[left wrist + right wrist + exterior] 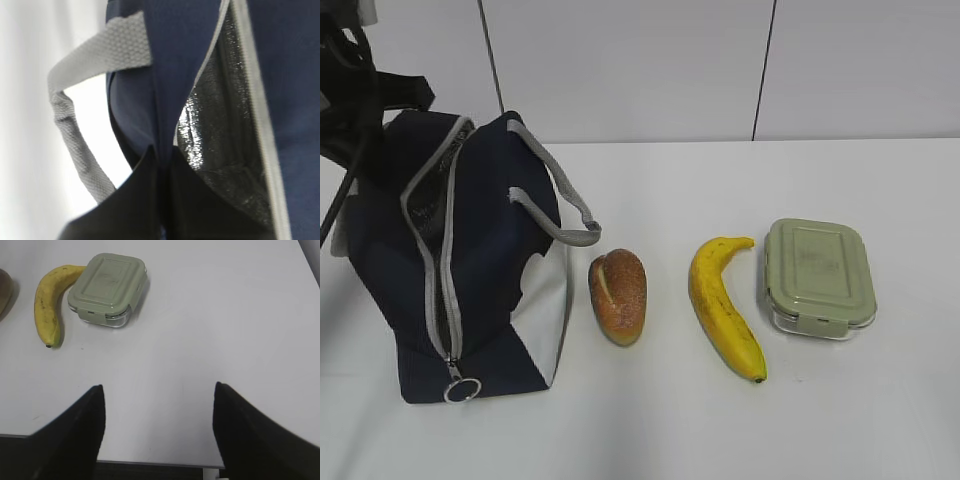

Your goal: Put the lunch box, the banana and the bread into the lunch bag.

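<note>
The navy lunch bag lies at the left, its ring pull at the near end and its far end gaping open. My left gripper is shut on the navy fabric edge of the bag's mouth, beside the silver foil lining; its arm shows at the top left. The bread, the banana and the green-lidded lunch box lie in a row to the right of the bag. My right gripper is open and empty over bare table, nearer than the banana and the lunch box.
A grey strap handle arches off the bag towards the bread; the other strap hangs beside my left gripper. The white table's front edge lies just under my right gripper. A white panelled wall stands behind the table.
</note>
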`<state>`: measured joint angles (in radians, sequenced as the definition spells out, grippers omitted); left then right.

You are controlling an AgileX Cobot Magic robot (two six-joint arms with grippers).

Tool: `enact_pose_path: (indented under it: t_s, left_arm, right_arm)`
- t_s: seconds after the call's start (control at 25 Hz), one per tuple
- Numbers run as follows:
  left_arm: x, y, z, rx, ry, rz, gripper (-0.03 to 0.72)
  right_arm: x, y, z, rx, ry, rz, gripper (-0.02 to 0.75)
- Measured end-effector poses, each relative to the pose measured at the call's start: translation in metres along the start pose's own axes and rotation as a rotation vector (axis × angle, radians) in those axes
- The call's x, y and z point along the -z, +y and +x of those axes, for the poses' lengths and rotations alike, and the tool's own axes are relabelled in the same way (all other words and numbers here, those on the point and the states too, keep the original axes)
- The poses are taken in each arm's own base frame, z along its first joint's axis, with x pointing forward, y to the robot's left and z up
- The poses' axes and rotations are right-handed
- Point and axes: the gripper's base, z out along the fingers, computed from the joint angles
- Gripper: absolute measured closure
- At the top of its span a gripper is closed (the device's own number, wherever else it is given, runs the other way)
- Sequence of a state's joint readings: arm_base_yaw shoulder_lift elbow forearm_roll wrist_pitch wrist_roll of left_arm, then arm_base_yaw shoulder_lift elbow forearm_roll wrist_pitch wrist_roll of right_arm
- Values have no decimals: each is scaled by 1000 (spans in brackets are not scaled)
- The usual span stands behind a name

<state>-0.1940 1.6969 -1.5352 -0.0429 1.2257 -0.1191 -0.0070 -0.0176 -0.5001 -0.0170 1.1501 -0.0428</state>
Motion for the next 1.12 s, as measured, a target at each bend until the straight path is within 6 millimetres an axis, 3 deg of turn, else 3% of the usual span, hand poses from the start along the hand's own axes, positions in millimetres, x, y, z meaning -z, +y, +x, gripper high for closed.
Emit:
enact_pose_path:
  t_s: [0.72, 0.96, 1.12]
  left_arm:
    - [0, -3, -4, 3, -39, 31, 688]
    - [0, -5, -3, 13, -33, 57, 688]
    - [0, -6, -3, 15, -33, 62, 688]
  right_arm:
    - [-3, 0, -4, -43, 13, -2, 222]
    - [-49, 0, -29, -56, 309, -16, 222]
    - [-82, 5, -49, -75, 335, -65, 222]
